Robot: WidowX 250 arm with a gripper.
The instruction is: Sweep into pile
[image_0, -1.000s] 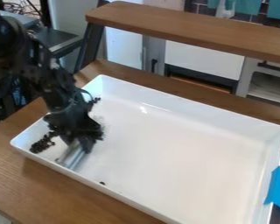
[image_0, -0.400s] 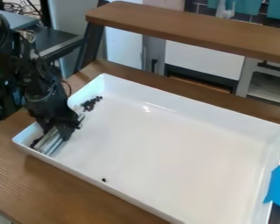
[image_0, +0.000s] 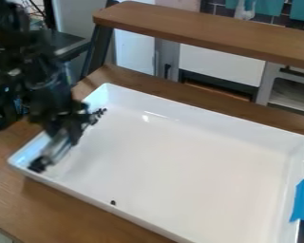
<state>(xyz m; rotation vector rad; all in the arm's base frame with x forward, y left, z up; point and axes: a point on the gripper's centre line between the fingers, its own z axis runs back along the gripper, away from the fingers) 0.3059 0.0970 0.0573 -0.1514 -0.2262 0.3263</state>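
Sweeping judged partly complete. Gripper (image_0: 65,131) closed on a silvery tool (image_0: 55,150), left end of white tray (image_0: 186,161). Dark pieces sit in a near-left clump (image_0: 38,164) and far-left scatter (image_0: 100,113); one stray piece (image_0: 113,202) by the near wall needs gathering.

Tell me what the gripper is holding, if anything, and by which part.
The gripper holds a silvery, bar-like tool by its middle, across the left end of the white tray.
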